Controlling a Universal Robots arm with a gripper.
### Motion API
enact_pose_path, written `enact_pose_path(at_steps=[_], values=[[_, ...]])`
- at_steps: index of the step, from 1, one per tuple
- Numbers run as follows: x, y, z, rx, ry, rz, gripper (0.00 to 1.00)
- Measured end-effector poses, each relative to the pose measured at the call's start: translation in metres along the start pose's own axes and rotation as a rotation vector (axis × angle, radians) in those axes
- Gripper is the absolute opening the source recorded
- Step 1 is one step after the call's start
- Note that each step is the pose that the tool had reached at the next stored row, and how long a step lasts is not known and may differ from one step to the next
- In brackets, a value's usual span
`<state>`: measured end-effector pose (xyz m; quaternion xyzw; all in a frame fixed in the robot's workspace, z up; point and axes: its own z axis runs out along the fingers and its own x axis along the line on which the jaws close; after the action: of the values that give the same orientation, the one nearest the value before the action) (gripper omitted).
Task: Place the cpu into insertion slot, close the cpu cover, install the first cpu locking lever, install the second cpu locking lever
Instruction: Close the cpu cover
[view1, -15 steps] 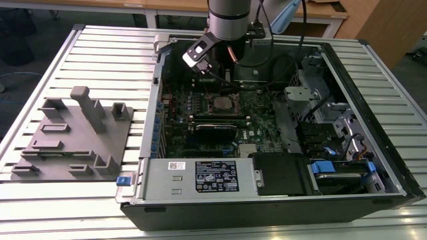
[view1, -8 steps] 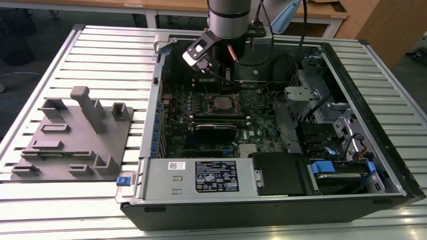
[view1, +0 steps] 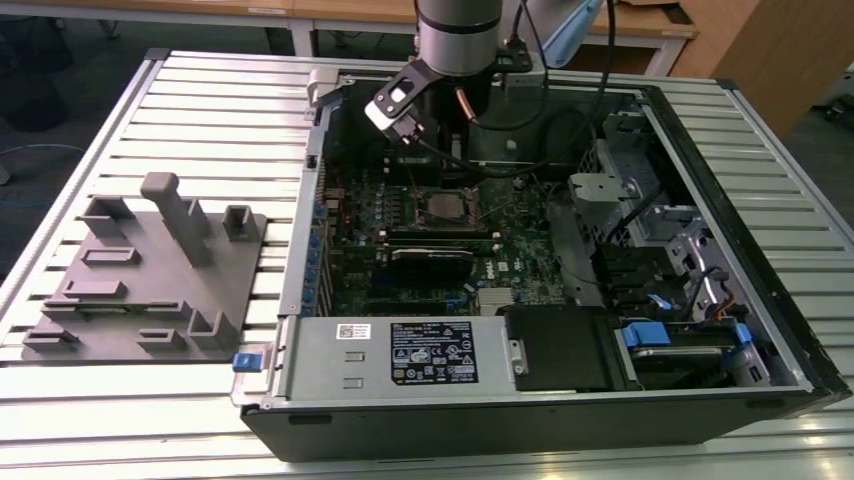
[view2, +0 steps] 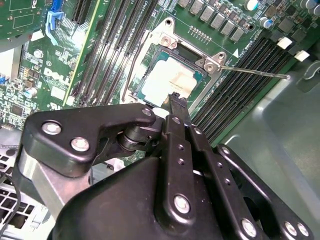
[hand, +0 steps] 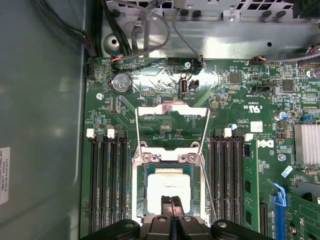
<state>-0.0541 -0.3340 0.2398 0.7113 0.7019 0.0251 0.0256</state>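
One step done, cover not yet shut

One of the four jobs looks finished. In the first wrist view the chip lies flat in the socket, its pale metal top square inside the rim. The cover stands open on the far side of the socket from the claw, with the green board showing through its window. I judge closing the cover to be the step in hand. That calls for catching the frame's free edge and tipping it over its hinge until it lies on the chip. It must be done without nudging the chip or snagging the thin lever rod that juts out beside the socket in the second wrist view.

The claw is clenched, its two fingertips pressed together with nothing between them. In both wrist views it hangs just over the chip's near edge; whether it touches the metal I cannot tell. The cover's free edge lies across the whole socket from the tips.
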Motion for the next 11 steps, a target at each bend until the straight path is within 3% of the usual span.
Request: enact_pose_path(at_steps=[11], values=[[0.0000,0.0002,-0.0026,-0.0002,0.0002,0.000,0.10]])
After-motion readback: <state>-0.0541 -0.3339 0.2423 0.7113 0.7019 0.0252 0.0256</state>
